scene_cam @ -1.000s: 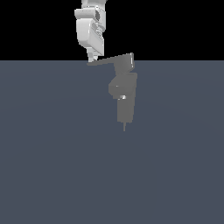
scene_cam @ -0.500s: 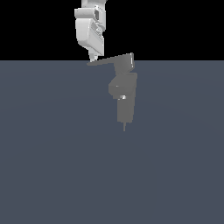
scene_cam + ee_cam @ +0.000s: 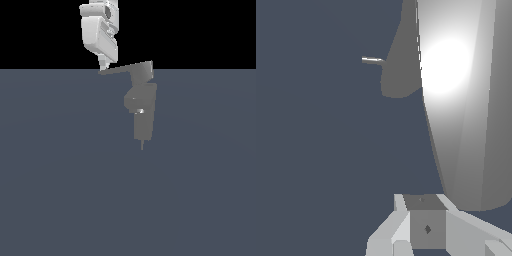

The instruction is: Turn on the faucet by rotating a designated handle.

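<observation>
Showing gripper at handle tip, exterior; wrist, faucet spike.

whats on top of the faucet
The handle sits on top of the faucet, reaching toward the exterior view's left, where the gripper meets its tip. Whether the fingers actually touch it cannot be seen.

The end effector has shifted slightly left at the handle tip.

plain dark slate-grey floor with 1 grey faucet on it
</observation>
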Robot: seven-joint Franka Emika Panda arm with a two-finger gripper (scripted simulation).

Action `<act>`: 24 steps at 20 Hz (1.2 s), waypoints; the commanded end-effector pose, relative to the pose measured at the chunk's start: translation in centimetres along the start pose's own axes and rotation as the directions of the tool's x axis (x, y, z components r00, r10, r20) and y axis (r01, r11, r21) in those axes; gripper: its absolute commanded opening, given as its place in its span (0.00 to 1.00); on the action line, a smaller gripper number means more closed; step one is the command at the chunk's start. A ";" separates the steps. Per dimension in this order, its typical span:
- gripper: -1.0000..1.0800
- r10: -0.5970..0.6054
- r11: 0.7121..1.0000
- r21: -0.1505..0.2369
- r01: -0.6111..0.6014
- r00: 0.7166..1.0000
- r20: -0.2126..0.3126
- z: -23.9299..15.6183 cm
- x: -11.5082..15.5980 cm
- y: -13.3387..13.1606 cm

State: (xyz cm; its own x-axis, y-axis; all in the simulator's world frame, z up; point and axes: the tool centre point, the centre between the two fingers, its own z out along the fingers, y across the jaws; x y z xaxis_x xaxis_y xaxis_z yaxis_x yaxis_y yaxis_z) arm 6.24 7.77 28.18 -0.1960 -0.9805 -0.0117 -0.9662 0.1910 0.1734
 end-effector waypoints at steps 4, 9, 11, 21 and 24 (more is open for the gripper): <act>0.00 0.009 1.000 -0.012 -0.009 1.000 -0.005 0.4 0.6 1.6; 0.00 0.013 1.000 -0.015 -0.013 1.000 -0.007 0.6 0.8 3.0; 0.00 0.014 1.000 -0.016 -0.014 1.000 -0.007 0.7 0.8 3.6; 0.00 0.022 1.000 -0.022 -0.022 1.000 -0.010 1.0 1.2 6.5; 0.00 0.020 1.000 0.006 -0.020 1.000 -0.003 -0.2 0.9 6.2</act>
State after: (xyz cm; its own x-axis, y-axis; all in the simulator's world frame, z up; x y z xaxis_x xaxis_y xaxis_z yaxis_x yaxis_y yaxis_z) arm 0.13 8.03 29.45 -0.2148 -0.9766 -0.0055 -0.9631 0.2109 0.1672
